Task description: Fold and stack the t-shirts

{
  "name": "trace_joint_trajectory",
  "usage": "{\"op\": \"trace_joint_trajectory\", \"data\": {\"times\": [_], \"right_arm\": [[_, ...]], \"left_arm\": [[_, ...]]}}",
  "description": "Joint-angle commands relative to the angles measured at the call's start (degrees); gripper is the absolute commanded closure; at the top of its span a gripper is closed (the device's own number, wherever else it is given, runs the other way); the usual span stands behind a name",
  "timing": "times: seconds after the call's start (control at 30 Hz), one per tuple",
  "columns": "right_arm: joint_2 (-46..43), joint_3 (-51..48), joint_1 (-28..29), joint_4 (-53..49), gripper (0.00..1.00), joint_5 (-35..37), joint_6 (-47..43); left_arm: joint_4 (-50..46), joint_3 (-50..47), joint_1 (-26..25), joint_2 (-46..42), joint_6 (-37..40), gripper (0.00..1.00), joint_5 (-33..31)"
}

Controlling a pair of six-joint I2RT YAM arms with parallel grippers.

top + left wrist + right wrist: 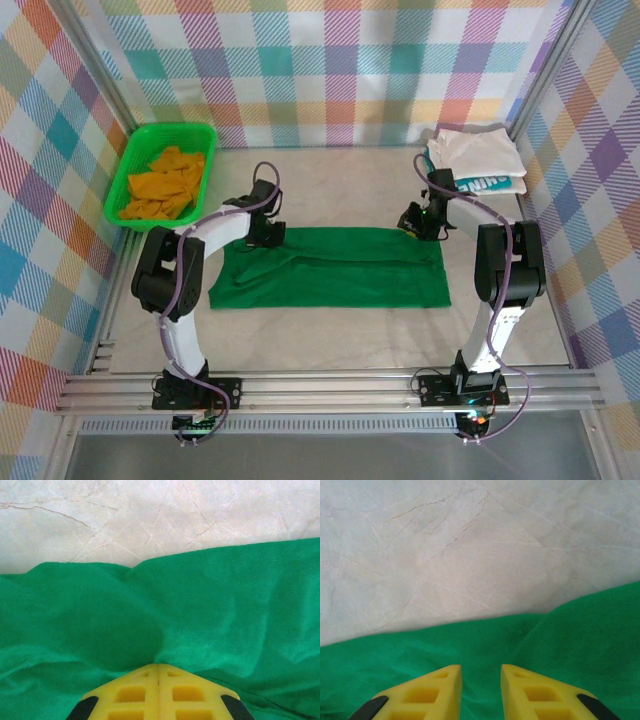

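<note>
A dark green t-shirt [330,268] lies flat at the centre of the pale marbled table [340,170], folded into a long band running from 9 to 3 o'clock, its surface softly wrinkled. At its far edge the left gripper [158,666] has its yellow fingers pressed together, empty just above the green cloth at 10 o'clock. The right gripper [481,672], fingers apart, hovers over the edge at 2 o'clock. Farther back, a crumpled orange t-shirt [165,182] fills a bright green basket [115,190] at 10 o'clock, while a folded white t-shirt [470,150] rests on another with a teal print at 2 o'clock.
</note>
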Motion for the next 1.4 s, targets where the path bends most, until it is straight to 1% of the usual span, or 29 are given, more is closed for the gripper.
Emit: {"op": "trace_joint_trajectory", "data": {"times": [0.0,0.27,0.37,0.4,0.47,0.5,0.53,0.67,0.77,0.83,0.9,0.93,0.97,1.03,1.17,1.23,1.27,1.37], "right_arm": [[0.28,1.51,0.37,0.22,0.72,-1.15,0.43],[0.80,1.27,0.36,0.58,0.72,-1.68,0.72],[0.88,1.32,0.37,0.84,0.71,-1.76,0.64],[1.10,1.44,0.35,0.93,0.71,-1.93,0.68],[1.41,1.49,0.31,1.27,0.71,-2.56,0.91],[1.57,1.52,0.31,1.41,0.71,-2.94,0.87],[1.68,1.55,0.32,1.37,0.71,-3.16,0.93],[1.34,1.25,0.37,1.37,0.71,-3.18,0.94],[0.92,1.14,0.37,1.20,0.71,-3.01,0.99],[0.63,0.96,0.36,1.20,0.71,-2.94,0.94],[0.45,0.95,0.35,1.06,0.71,-2.84,0.93],[0.45,1.08,0.32,1.02,0.71,-2.83,0.92],[0.45,1.12,0.31,1.00,0.71,-2.83,0.93],[0.63,1.30,0.35,1.02,0.70,-2.91,0.88],[1.13,1.56,0.36,1.19,0.70,-3.13,0.93],[1.41,1.88,0.32,1.02,0.70,-3.25,0.94],[1.37,1.84,0.31,0.93,0.70,-3.18,0.90],[1.24,1.69,0.35,0.93,0.70,-2.96,0.93]], "left_arm": [[-3.66,0.49,-0.99,-5.44,-2.57,1.00,-0.33],[-6.65,-3.42,-3.49,-10.09,-6.52,1.00,-1.55],[-6.16,-4.73,-3.82,-10.10,-6.94,1.00,-3.65],[-5.43,-4.98,-3.77,-9.94,-6.94,0.96,-4.98],[-3.84,-4.36,-3.53,-9.09,-6.18,0.56,-6.06],[-3.34,-3.39,-3.55,-8.22,-5.64,0.45,-6.42],[-3.31,-2.22,-3.47,-7.20,-5.25,0.38,-6.96],[-3.42,3.12,-3.07,-1.49,-3.69,0.41,-7.06],[-3.34,5.57,-2.67,2.19,-3.69,0.45,-6.78],[-3.45,6.25,-2.58,3.75,-3.68,0.48,-9.04],[-2.55,5.53,-2.54,4.05,-3.60,0.56,-10.48],[-2.52,5.48,-2.50,4.13,-3.58,0.62,-10.48],[-2.67,5.47,-2.58,4.07,-3.75,0.70,-10.37],[-2.78,4.75,-2.67,3.21,-4.07,0.80,-10.20],[-3.54,3.96,-3.01,0.23,-4.72,0.90,-10.80],[-4.93,4.23,-3.28,-1.05,-5.04,0.98,-10.74],[-5.46,4.24,-3.39,-1.70,-5.22,1.00,-10.79],[-7.06,3.79,-3.90,-3.57,-6.29,1.00,-10.43]]}}
